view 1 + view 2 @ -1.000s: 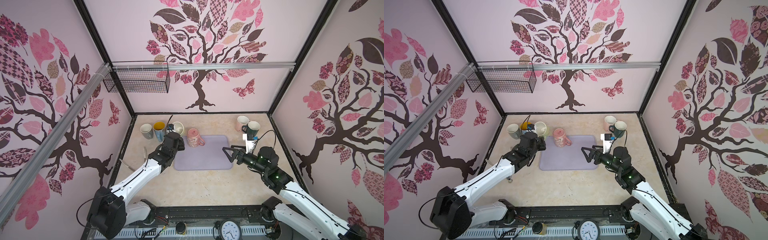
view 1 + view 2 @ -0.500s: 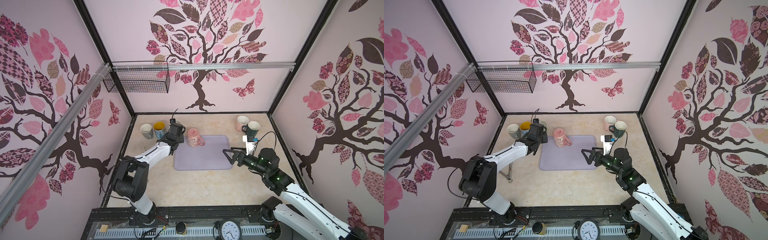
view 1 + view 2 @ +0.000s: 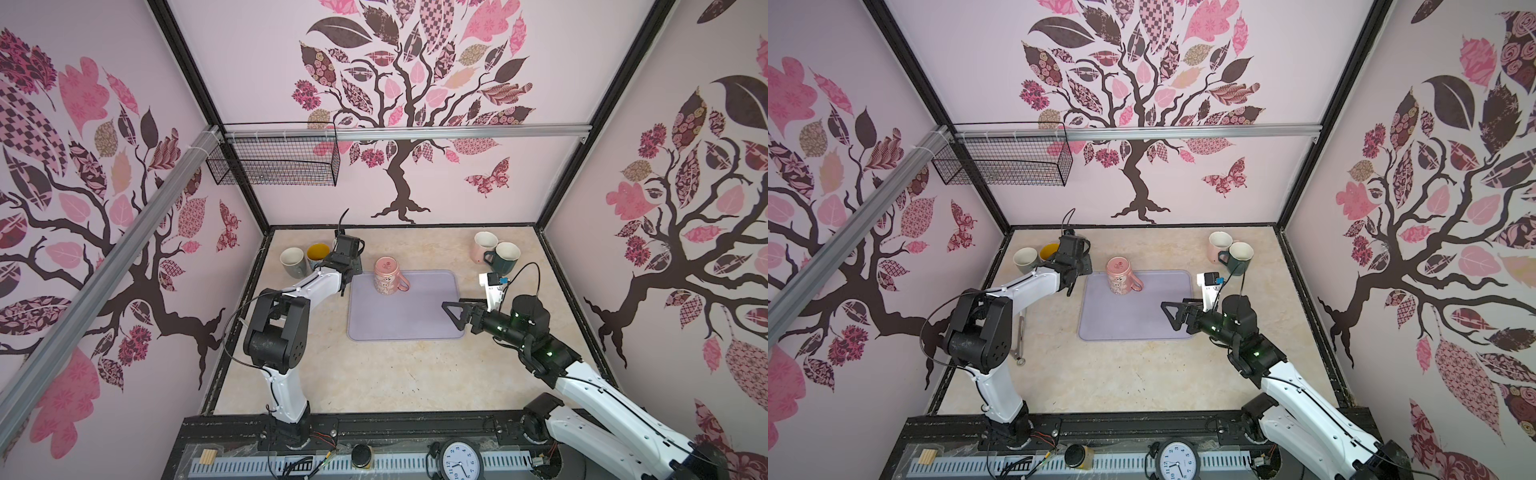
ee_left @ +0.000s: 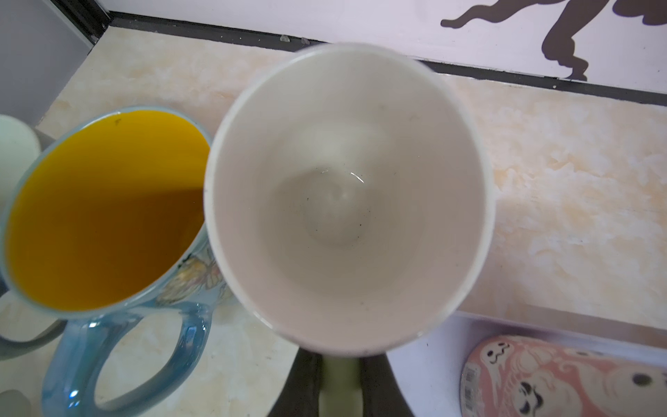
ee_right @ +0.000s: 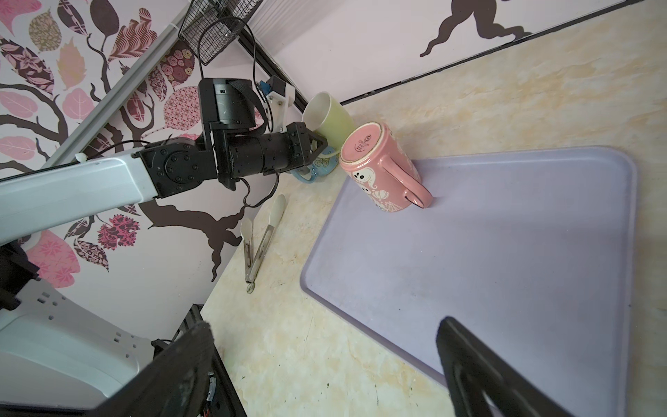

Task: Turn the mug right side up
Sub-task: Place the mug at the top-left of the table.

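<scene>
The near half of the table [image 3: 374, 374] is left open, and most of the lilac tray [image 3: 407, 316] is bare, its far left corner alone being taken. There the pink mug [image 3: 386, 276] is stood upside down, base up, with its handle turned toward the tray's middle. The right gripper [image 3: 455, 306] is held spread wide over the tray's right edge, with nothing between its fingers, well apart from that mug. Room is tight just beyond the tray's far left corner. There the left gripper [image 5: 322, 145] is clamped on a pale green mug [image 5: 330, 119], mouth up, near the pink mug and just beside a blue mug [image 4: 104, 213]. In the left wrist view a green strip is seen pinched between the dark fingers [image 4: 306, 382]. A pair of tongs [image 5: 260, 242] is laid on the table near the left wall. The pale green mug's white inside is seen empty. The blue mug is yellow within, and a grey mug [image 3: 293, 261] is set beside it. At the far right a pale pink mug [image 3: 484, 245] and a dark green mug [image 3: 505, 254] are stood together, mouths up. In both top views the pale green mug is covered by the left gripper, and whether its base rests on the table cannot be told. The grey mug is cut off at the edge of the left wrist view.
</scene>
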